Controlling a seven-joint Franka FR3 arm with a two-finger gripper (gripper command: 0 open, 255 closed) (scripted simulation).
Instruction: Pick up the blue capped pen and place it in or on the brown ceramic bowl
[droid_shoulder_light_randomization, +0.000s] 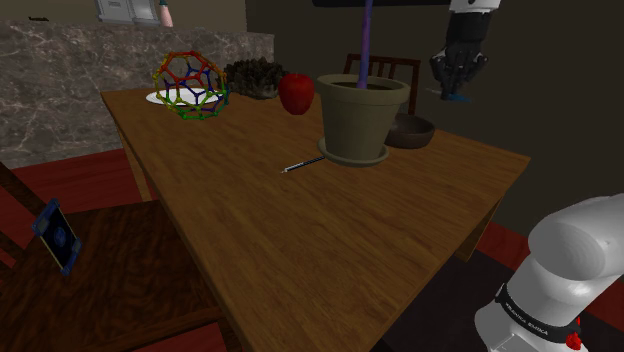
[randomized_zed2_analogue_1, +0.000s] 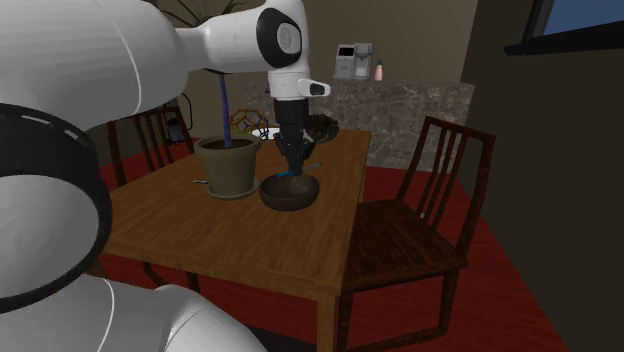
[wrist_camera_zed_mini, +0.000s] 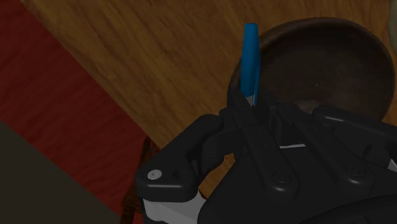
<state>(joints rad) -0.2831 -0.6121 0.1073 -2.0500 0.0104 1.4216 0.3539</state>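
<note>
- Gripper (droid_shoulder_light_randomization: 455, 88) pinches the pen (wrist_camera_zed_mini: 250, 56), its blue end sticking out past the fingertips
- Pen hangs above the rim of the bowl (wrist_camera_zed_mini: 331, 63), beside the pot (droid_shoulder_light_randomization: 362, 118) on the table (droid_shoulder_light_randomization: 300, 230)

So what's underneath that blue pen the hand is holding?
Under the blue pen, clasped in the gripper, lie the rim of the brown bowl and the wooden table. The gripper's black body hides part of the bowl and the pen's lower end.

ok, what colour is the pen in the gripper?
Blue. The pen shows best in the wrist view.
</note>
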